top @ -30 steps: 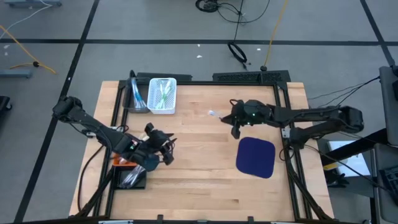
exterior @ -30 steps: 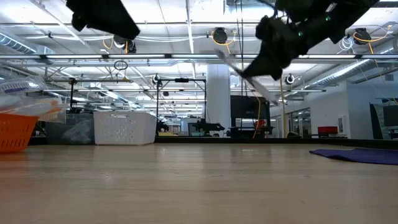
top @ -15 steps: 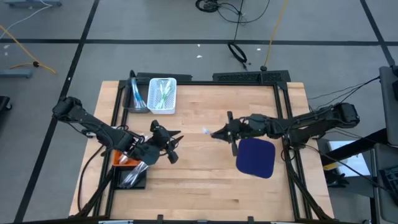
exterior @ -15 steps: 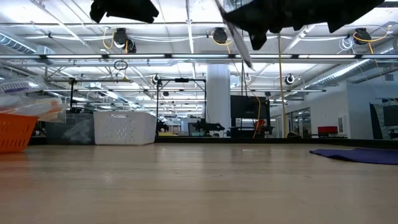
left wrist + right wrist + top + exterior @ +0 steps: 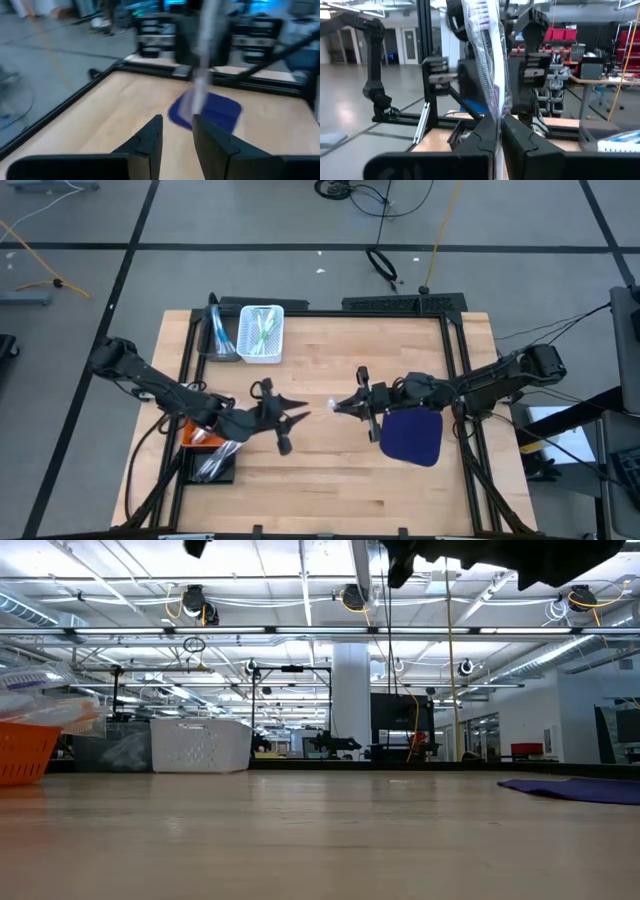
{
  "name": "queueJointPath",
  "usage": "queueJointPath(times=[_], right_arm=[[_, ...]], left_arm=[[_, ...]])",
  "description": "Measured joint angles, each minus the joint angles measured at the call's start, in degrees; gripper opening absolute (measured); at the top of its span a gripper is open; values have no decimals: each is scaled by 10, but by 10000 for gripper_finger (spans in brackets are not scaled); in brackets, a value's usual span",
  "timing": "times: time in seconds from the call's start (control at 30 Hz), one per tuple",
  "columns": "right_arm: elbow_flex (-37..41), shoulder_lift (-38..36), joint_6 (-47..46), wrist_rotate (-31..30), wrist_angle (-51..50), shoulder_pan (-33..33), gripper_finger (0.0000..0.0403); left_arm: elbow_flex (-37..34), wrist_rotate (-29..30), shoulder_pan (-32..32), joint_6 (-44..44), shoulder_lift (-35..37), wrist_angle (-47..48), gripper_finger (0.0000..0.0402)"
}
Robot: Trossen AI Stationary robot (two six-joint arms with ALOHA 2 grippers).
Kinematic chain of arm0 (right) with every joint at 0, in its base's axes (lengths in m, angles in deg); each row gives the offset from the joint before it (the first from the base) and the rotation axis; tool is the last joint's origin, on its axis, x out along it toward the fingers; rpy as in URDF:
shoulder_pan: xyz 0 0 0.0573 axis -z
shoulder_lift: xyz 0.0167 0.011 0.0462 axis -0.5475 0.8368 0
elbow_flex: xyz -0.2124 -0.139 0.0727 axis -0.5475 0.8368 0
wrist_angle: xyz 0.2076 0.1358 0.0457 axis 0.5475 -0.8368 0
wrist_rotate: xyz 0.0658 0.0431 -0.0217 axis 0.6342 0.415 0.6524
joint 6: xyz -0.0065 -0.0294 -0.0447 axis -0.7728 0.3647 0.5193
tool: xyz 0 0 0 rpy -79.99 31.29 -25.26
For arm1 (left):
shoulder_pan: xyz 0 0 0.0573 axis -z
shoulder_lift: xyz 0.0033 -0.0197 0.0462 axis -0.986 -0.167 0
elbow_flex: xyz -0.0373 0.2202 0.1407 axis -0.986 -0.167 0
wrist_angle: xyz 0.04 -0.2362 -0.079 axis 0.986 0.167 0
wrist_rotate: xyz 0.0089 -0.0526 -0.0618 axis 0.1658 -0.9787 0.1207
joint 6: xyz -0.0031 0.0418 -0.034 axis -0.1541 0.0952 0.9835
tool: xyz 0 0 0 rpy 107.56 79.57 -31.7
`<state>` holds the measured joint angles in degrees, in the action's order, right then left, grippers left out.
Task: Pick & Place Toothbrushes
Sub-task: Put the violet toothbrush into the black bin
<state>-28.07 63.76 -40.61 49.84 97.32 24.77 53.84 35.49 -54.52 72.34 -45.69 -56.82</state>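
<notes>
Wooden table [image 5: 330,470] lay bare below as the right gripper [image 5: 343,404] pinched a wrapped toothbrush [image 5: 487,60] mid-air, facing the left gripper [image 5: 298,415], its jaws slightly parted.

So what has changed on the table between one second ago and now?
The right gripper, shut on a wrapped toothbrush, moved toward the table's middle. The left gripper came toward it; they now face each other closely. The white basket, blue mat and orange bin stayed put.

Nothing readable is showing anywhere from where I'm standing (the wrapped toothbrush [image 5: 487,60] is carrying some print, but it is staying too blurred to read).
</notes>
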Motion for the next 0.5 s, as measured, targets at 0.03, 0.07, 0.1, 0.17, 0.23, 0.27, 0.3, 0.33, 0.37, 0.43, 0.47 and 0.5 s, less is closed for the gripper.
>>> queueJointPath(times=[0.03, 0.07, 0.1, 0.17, 0.23, 0.27, 0.3, 0.33, 0.37, 0.43, 0.47, 0.5], right_arm=[[0, 0, 0, 1, 6, 0, 3], [0, 0, -2, 1, 13, -2, 3], [0, 0, -4, 1, 22, -5, 3], [0, 0, -3, 1, 33, -14, 3], [0, 0, 7, 2, 32, -26, 3], [0, 1, 14, 2, 33, -31, 3], [0, 1, 19, 2, 36, -36, 3], [0, 1, 25, 1, 41, -40, 3], [0, 0, 32, 0, 45, -44, 3], [0, 0, 40, 0, 50, -48, 3], [0, 0, 44, 0, 50, -49, 4], [0, 0, 45, 0, 50, -50, 4]], left_arm=[[0, -14, -2, -18, -7, -16, 108], [0, -26, -3, -35, -16, -34, 108], [0, -39, -6, -51, -27, -53, 108], [0, -60, -12, -78, -47, -83, 108], [0, -75, -18, -95, -63, -114, 108], [0, -82, -21, -102, -70, -131, 108], [0, -85, -24, -106, -77, -145, 108], [0, -88, -27, -110, -83, -159, 108], [0, -89, -29, -114, -87, -170, 108], [0, -93, -34, -119, -92, -186, 108], [0, -103, -37, -119, -92, -192, 108], [0, -117, -40, -119, -92, -198, 108]])
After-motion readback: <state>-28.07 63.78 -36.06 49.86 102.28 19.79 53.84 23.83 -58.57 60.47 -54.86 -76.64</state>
